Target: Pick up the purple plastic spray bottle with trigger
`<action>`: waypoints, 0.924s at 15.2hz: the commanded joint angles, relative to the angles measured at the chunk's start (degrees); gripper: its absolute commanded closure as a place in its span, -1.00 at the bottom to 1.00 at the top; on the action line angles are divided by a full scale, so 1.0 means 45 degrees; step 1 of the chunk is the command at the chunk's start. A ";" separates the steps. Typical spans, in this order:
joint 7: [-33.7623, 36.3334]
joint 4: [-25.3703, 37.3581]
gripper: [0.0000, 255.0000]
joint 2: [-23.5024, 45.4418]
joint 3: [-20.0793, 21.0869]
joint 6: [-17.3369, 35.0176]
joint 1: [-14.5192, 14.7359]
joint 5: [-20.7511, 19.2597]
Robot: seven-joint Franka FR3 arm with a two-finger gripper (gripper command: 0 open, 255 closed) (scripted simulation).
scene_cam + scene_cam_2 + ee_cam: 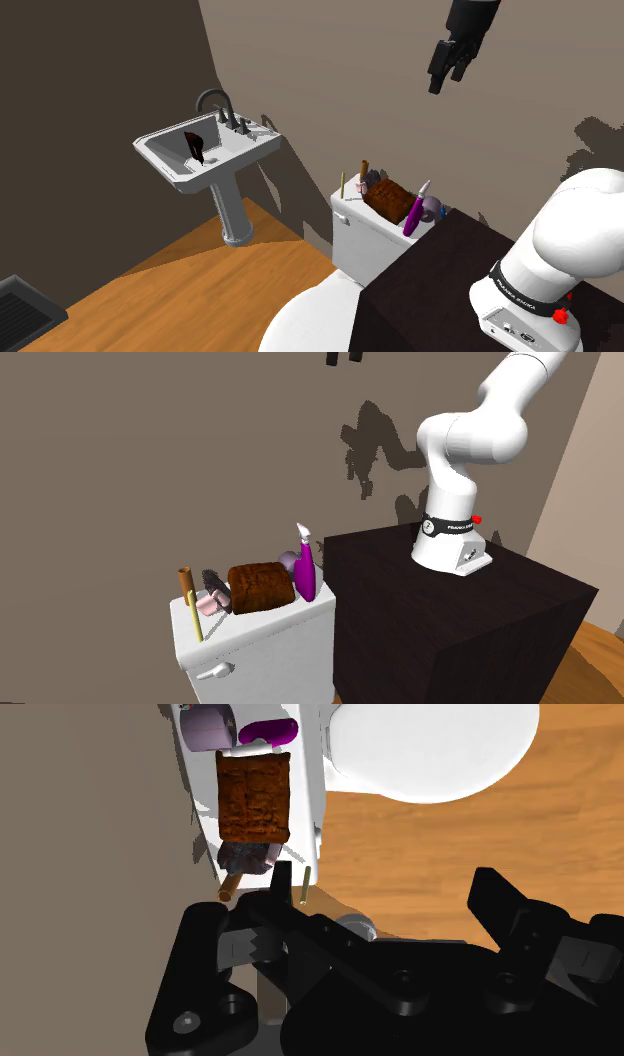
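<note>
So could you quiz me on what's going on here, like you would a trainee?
1. True or false: the purple spray bottle stands on the toilet tank.
2. Pick one. The claw is: A) open, high above the bottle; B) shut on the bottle; C) open, with the bottle between its fingers.
3. What colour is the box next to the bottle?

Key: 1 true. 2 A. 3 brown.
</note>
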 commanded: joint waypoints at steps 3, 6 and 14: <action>0.0277 -0.0426 -1.00 0.0395 -0.0242 0.0625 -0.0240 0.0024; 0.0674 -0.0998 -1.00 0.1067 -0.0611 0.1573 -0.0590 0.0072; 0.1572 -0.2126 -1.00 0.3319 -0.1638 0.4153 -0.1434 0.0341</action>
